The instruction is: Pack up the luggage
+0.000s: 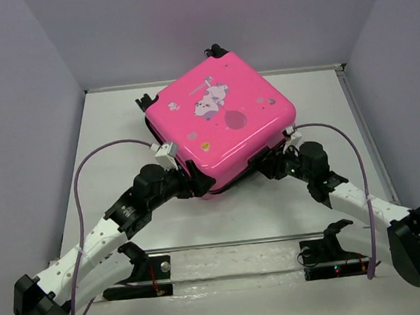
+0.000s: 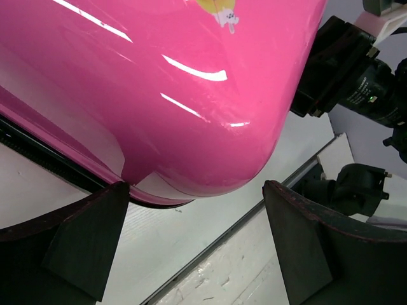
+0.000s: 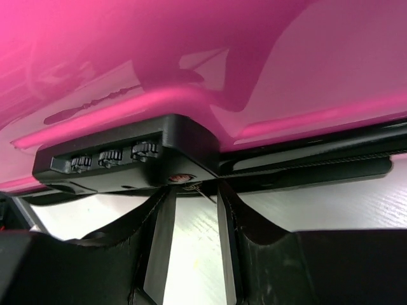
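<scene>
**Mia:** Where is the pink suitcase [image 1: 225, 122]?

**Ben:** It lies flat in the middle of the counter [image 1: 275, 211], a bit to the back. One corner points at the arms. The picture lid is on top, and it is down.

**Mia:** So is the packing done?

**Ben:** I think most of it is. I see no clothes or toys lying loose, so nothing seems left to put in. A dark zip line [image 2: 38, 146] runs between the two halves. I cannot tell if it is zipped all the way. That may be the job that is left.

**Mia:** What do the arms do?

**Ben:** The left end effector [image 1: 195, 183] sits at the near corner with its fingers spread wide. It holds nothing. The right end effector [image 3: 191, 190] is just under the black lock [image 3: 127, 155] with the little number wheels. Its fingers are close together with a thin gap. There is a tiny thing at their tips, but I cannot tell if they pinch it.

**Mia:** What else is around?

**Ben:** Two black stands [image 1: 143, 272] sit on a clear strip near the arm bases. Purple cables [image 1: 79, 185] loop off each arm. Grey walls [image 1: 27, 108] close in three sides.

**Mia:** Is anything in the way?

**Ben:** The lock block is right above the right fingers. The suitcase is shiny and round at the corner, so it could slip.
</scene>
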`<state>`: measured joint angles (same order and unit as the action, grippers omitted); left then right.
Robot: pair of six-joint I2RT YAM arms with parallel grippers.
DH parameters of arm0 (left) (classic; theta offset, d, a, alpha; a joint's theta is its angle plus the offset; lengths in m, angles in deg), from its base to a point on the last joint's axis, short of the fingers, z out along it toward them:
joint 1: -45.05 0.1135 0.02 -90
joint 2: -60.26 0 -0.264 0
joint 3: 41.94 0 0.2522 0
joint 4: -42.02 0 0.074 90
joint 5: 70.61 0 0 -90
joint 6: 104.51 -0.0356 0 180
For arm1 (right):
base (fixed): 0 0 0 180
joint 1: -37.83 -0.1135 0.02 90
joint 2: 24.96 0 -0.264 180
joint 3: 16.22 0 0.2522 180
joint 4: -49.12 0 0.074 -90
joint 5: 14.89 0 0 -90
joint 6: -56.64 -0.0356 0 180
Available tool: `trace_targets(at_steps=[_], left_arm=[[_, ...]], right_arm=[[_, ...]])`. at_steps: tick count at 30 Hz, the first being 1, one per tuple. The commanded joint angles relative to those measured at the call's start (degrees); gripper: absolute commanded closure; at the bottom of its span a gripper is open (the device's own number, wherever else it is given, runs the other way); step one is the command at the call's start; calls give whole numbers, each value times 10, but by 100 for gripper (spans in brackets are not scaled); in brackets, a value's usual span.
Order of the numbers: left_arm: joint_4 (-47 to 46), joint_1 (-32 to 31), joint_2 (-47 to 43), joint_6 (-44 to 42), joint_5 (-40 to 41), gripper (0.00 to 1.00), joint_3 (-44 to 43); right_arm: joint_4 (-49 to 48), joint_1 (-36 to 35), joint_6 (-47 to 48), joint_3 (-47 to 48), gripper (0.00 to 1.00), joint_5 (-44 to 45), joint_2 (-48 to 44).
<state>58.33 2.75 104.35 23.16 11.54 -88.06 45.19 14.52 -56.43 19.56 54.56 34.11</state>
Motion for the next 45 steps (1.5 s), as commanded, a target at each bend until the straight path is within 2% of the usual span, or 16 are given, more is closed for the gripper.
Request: trace_targets(at_steps=[1, 5, 7, 8, 10, 14, 20, 25, 28, 32, 35, 41, 45], left_arm=[[-66, -3, 34, -25, -28, 1, -10], [-76, -4, 53, -28, -10, 1, -23], [-90, -4, 56, -26, -2, 1, -30], [-95, -4, 56, -24, -1, 1, -33], [-115, -4, 59, -20, -2, 1, -35], [-152, -5, 79, -16, -19, 1, -46], [-178, -6, 133, -30, -23, 1, -96], [-185, -6, 153, -32, -18, 1, -140], [-185, -7, 159, -30, -12, 1, -167], [-185, -8, 165, -30, -8, 1, -186], [-185, -10, 185, -33, -7, 1, -195], [-177, -9, 244, -34, -8, 1, -244], [-52, 21, 259, -75, 69, 1, -355]], right_arm=[[-81, -2, 21, 9, 62, 5, 23], [-100, -2, 27, 15, 63, -1, 59], [-120, -2, 17, 14, 71, -15, 74], [-133, -2, 13, 9, 83, -14, 76], [-140, -2, 1, 2, 93, -18, 68], [-126, -23, -22, -15, 93, -19, 20], [44, -132, -14, -24, 93, 74, -73], [68, -208, -57, -46, 93, 89, -86], [50, -324, -81, -24, 93, 133, -48], [33, -427, -87, 35, 93, 226, 45], [-27, -492, -100, 89, 93, 270, 123], [-137, -505, -171, 102, 93, 337, 219], [-128, -505, -181, 84, 93, 364, 216]])
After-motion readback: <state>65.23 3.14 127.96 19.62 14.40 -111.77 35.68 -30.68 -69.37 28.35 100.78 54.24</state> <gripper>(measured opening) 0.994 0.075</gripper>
